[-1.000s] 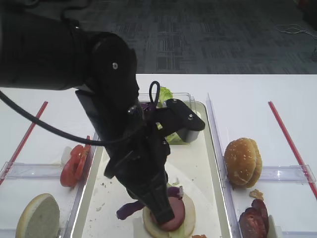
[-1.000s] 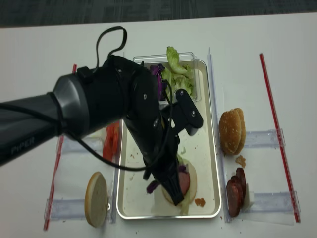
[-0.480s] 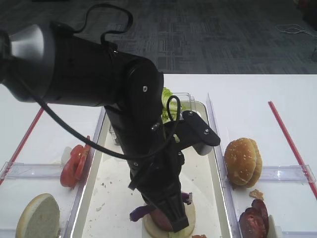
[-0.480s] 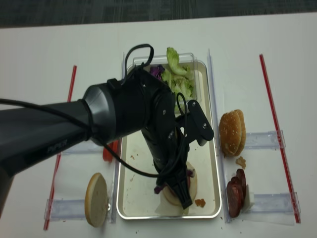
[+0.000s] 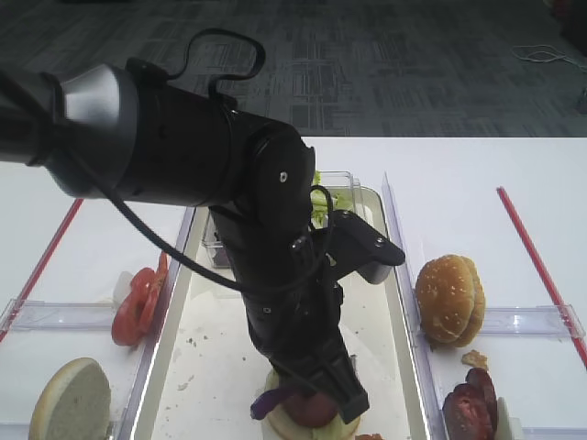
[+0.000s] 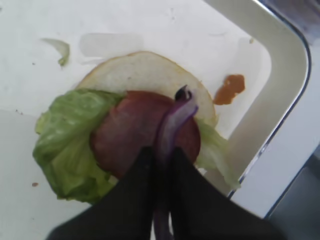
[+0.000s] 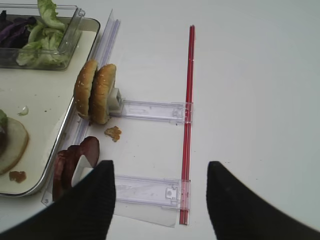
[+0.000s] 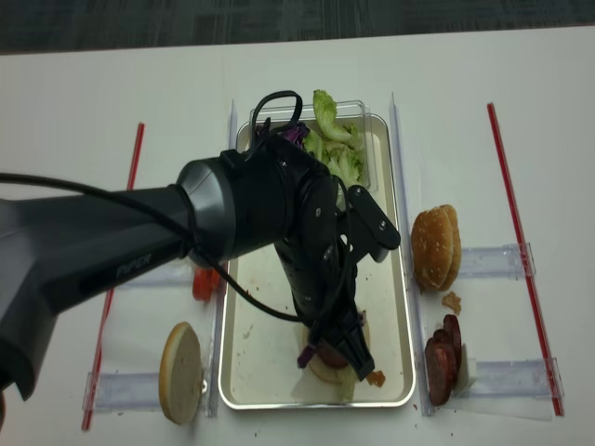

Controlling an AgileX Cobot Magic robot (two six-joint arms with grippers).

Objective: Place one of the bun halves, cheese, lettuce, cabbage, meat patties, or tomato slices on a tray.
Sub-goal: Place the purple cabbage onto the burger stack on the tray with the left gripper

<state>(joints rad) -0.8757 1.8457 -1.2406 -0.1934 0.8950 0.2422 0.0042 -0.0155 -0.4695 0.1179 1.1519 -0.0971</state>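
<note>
Left end effector [image 6: 162, 165] grips a purple cabbage strip [image 6: 172, 120] over the pink patty [image 6: 132, 132] (tray's [image 8: 237, 395] 6 o'clock end); right end effector [image 7: 160, 195] spread open.

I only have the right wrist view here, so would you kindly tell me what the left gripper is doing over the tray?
Observer: The left gripper is shut on a purple cabbage strip, directly over the pink meat patty.
Operator: Thank you. What is under that patty?
Observer: Green lettuce, spread over a pale bun half lying on the tray.
Operator: Is any bun left on the far side of the tray?
Observer: Yes, one pale bun half stands on edge outside the tray's left rim, with tomato slices further back on that side.
</note>
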